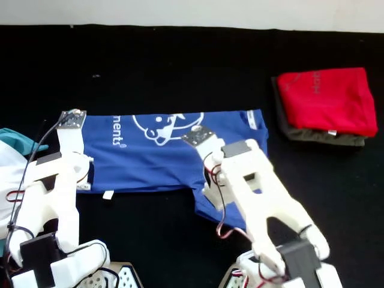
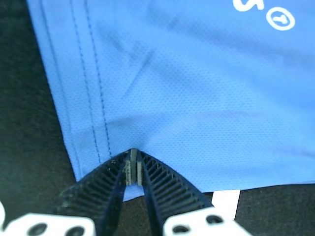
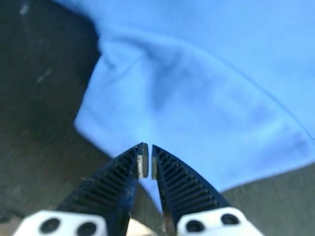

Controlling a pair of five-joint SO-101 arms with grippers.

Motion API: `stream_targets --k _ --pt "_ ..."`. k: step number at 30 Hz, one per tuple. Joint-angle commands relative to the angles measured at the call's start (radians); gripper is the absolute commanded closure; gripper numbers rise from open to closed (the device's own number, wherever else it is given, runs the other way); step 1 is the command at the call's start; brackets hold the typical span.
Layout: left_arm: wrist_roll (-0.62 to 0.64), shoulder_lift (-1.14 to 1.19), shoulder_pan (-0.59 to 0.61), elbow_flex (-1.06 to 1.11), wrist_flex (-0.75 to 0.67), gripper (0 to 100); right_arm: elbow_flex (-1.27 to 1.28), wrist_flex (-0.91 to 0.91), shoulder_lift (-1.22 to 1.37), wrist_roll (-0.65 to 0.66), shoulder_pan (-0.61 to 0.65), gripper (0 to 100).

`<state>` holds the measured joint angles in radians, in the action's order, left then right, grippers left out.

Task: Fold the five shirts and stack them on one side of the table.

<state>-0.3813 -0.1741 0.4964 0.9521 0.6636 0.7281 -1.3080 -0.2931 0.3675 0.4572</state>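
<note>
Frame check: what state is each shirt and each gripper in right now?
blue shirt: folded in half lengthwise.
red shirt: folded, lying on the dark shirt.
dark shirt: folded, bottom of the stack.
white and teal clothes: bunched up, unfolded.
left gripper: jaws shut on the blue shirt's hem.
right gripper: jaws slightly open at the blue shirt's edge.

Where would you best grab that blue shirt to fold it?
By its near long edge, from the robot's side: the blue shirt lies flat, so only edges give a thin lip to pinch. Take the hem corner and the near sleeve.
</note>
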Motion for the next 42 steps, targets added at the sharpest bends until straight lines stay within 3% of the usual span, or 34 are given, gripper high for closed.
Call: stream_targets --k 1,4,13,20,28,30,36,42 --pt "-0.003 0.001 0.025 0.001 -0.043 99 -0.013 -0.128 -0.104 0.132 0.041 82.0" --pt "-0.003 0.002 0.025 0.001 -0.043 99 0.073 -0.151 -0.154 0.247 0.068 73.8" --pt "0.051 0.002 0.027 -0.001 -0.046 99 0.318 -0.013 -0.182 0.367 0.073 74.3" --pt "0.06 0.002 0.028 0.004 -0.06 99 0.417 0.259 -0.18 0.373 0.021 74.3" --pt "0.06 0.002 0.028 0.004 -0.061 99 0.317 0.285 0.059 0.368 -0.039 74.3" --pt "0.06 0.002 0.028 0.004 -0.061 99 0.266 0.278 0.145 0.368 -0.061 76.8" --pt "0.06 0.002 0.028 0.004 -0.061 99 0.15 0.196 0.26 0.371 -0.082 97.9" --pt "0.06 0.002 0.028 0.004 -0.061 99 -0.002 0.062 0.191 0.371 -0.125 98.8"
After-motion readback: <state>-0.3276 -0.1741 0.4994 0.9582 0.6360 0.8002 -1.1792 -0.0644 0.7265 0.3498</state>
